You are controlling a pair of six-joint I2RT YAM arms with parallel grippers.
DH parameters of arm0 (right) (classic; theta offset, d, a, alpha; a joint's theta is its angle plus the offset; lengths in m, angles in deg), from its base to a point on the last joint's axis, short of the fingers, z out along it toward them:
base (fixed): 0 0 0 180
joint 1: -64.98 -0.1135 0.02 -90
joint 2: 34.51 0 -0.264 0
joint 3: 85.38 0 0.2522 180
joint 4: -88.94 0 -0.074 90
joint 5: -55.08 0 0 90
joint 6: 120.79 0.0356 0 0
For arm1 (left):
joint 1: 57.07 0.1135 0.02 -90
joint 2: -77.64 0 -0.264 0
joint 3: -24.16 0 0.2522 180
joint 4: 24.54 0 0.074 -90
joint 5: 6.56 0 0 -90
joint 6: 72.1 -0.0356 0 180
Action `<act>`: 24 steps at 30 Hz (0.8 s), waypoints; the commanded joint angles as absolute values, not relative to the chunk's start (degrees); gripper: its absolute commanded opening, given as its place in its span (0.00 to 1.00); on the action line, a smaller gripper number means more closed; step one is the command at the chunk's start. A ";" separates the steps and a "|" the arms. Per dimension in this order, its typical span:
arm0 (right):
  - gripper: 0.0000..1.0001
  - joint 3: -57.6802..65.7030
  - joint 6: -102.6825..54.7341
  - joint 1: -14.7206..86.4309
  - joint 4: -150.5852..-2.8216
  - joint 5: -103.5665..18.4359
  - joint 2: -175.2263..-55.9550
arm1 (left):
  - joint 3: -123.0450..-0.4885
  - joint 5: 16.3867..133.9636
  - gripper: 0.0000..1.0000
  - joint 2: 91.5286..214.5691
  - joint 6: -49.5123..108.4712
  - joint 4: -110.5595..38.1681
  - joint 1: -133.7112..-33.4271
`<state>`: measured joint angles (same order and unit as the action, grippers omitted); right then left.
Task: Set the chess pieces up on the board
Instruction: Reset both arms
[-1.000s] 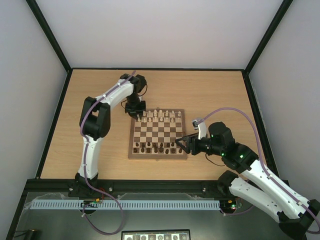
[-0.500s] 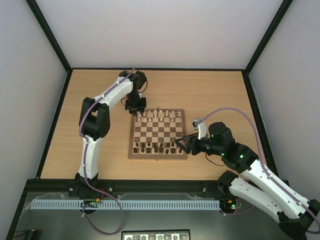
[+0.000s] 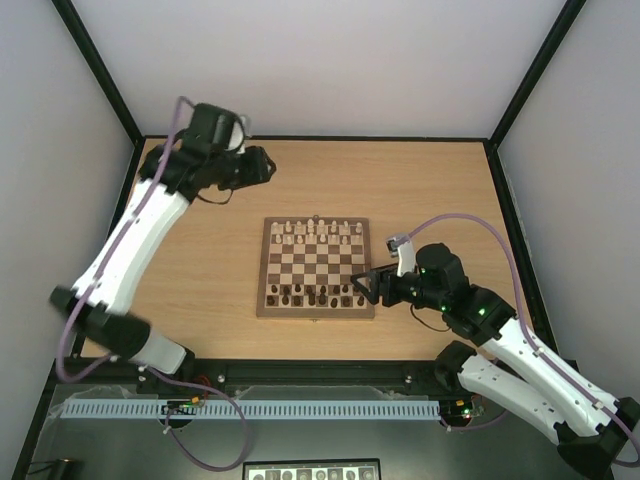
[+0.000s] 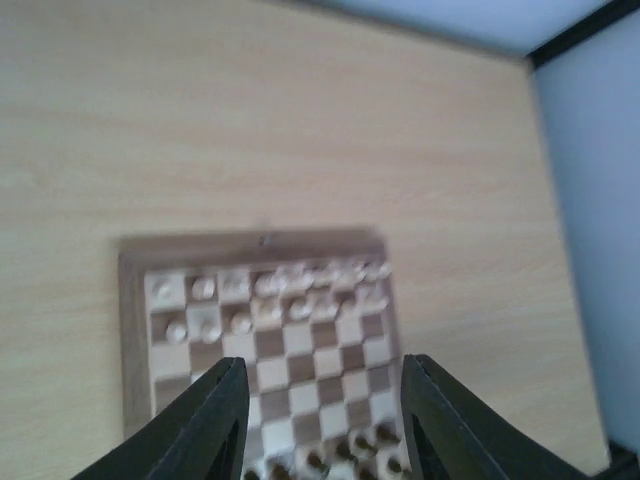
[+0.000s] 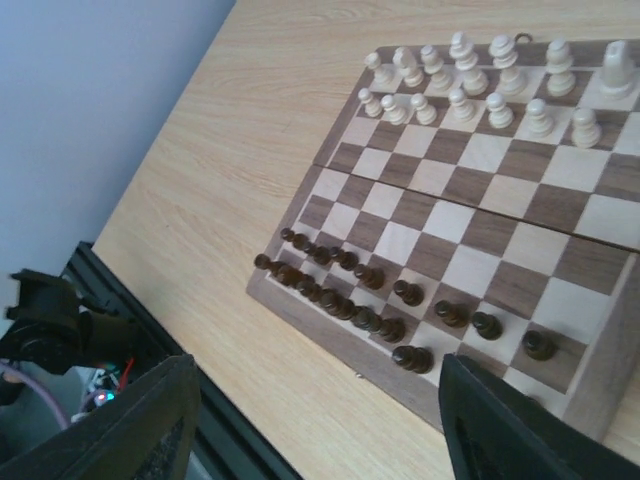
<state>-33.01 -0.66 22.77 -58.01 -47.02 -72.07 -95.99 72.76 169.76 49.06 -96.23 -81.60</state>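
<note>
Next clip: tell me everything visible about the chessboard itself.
The board is square and wooden, with light and dark brown checks inside a mid-brown border and a small clasp on its far edge. It lies flat on the table. Pale pieces stand in its two far rows, dark pieces crowd the near rows, and the middle is bare. The open right end effector hangs at its near right corner.
</note>
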 commanded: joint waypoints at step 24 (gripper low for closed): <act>0.98 -31.50 -9.52 23.09 -73.90 11.93 -73.50 | -38.65 107.12 0.99 127.06 46.35 -50.98 -76.30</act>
